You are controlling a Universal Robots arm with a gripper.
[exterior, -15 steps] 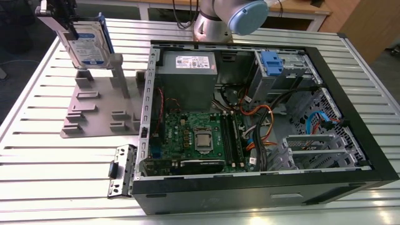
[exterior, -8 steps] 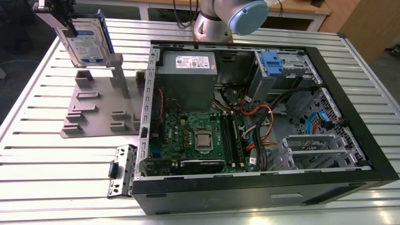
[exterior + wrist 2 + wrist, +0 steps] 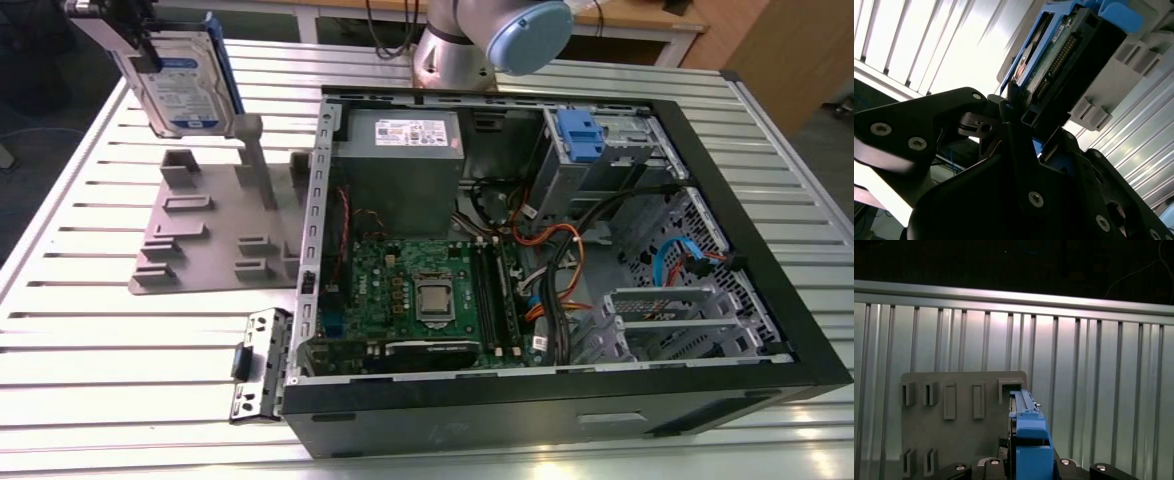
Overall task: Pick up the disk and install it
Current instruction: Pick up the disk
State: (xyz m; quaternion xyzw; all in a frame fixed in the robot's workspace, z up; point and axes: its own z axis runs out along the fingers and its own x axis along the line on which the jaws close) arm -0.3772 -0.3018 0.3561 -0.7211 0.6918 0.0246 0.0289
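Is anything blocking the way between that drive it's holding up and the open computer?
Nothing visible does. The disk, gripped by the end effector, hangs above the grey holder, and the computer case beside it lies open on top. Only the case's own side wall stands between them, apparently lower than the disk.

A robotics lab: slotted aluminium bench (image 3: 107,340), opened computer case (image 3: 534,405).

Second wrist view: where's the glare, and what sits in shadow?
In the second wrist view the table is blown out white, while the gripper shut on the disk reads nearly black; in the exterior view glare washes the table beside the fixture plate; in the first wrist view the background beyond the table is dark.
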